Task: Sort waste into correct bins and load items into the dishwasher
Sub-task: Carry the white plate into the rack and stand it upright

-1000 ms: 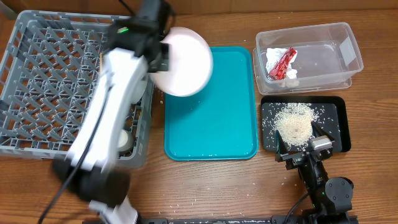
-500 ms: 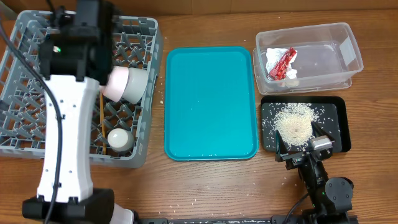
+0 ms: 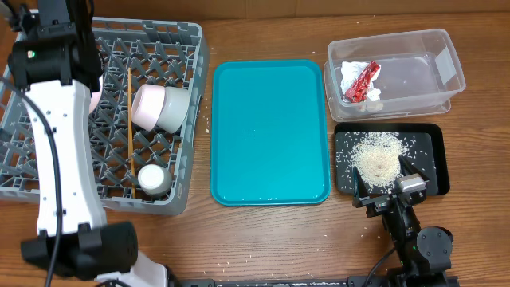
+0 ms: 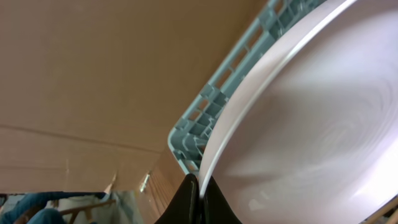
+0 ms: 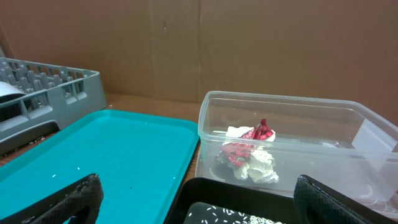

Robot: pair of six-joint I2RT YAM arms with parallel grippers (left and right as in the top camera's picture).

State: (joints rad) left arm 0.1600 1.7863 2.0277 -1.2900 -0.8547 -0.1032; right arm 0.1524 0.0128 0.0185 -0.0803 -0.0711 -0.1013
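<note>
The overhead view looks straight down on the whole wooden tabletop [image 3: 263, 239], from the large square grey plastic dish rack [image 3: 111, 32] at picture left to the clear rectangular plastic tub [image 3: 446, 56] at right. The right wrist view sits low, facing across the teal serving tray [image 5: 106, 155] toward that tub and rack. The left wrist view looks from very close at the round pale-pink plate [image 4: 311, 124] and a rack corner.

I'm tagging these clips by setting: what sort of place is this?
Probably a staged test bench rather than a real kitchen: a grey dish rack sits loose on a wooden table, and plain cardboard panels stand behind it as a backdrop.
</note>
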